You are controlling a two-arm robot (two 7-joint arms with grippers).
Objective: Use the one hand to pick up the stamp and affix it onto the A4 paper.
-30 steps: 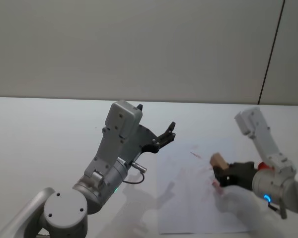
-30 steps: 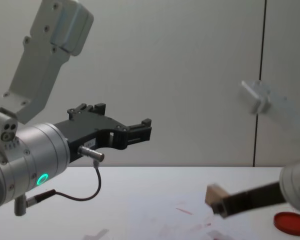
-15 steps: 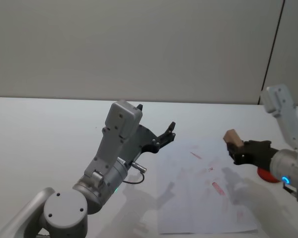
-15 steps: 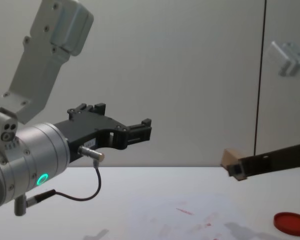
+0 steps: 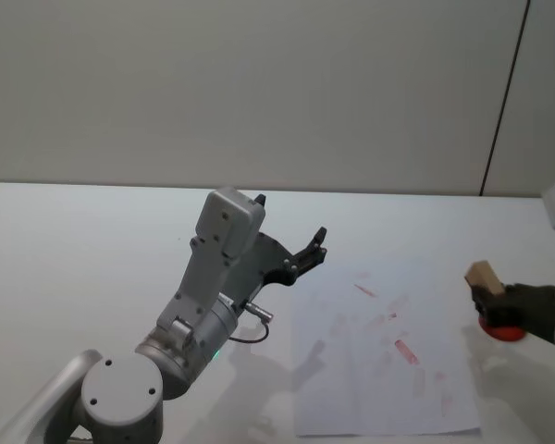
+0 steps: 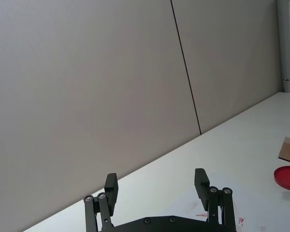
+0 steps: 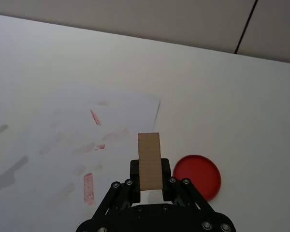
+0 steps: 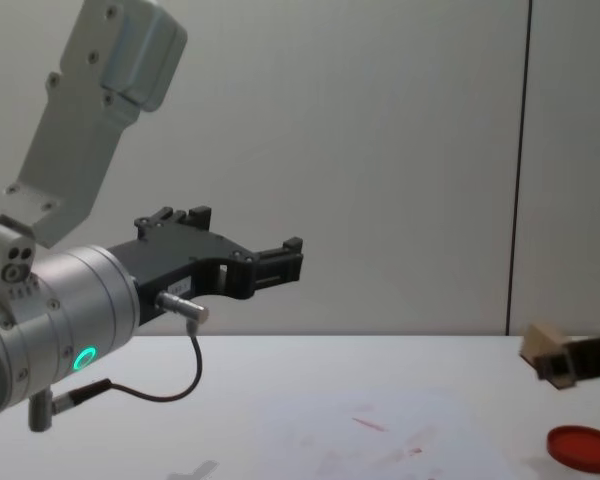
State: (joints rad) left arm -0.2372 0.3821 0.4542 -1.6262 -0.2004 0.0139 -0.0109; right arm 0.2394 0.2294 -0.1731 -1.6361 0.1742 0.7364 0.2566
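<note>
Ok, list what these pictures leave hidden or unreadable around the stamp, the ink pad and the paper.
- The stamp's printing face: in the right wrist view it points away, pinched in the right gripper.
- The red ink pad: in the head view the gripper covers part of it, so whether stamp and pad touch is unclear.
- The A4 paper: the chest view's bottom edge cuts off its near part.
- The paper's red marks: too small to read.

A bare test lab or robot cell is suggested. A plain white bench (image 5: 92,231) is set against a blank grey panelled wall (image 5: 259,83) with one dark seam (image 5: 504,97). No household or shop goods are seen, apart from a stamped sheet (image 5: 379,361) and a red ink pad (image 8: 583,447).
</note>
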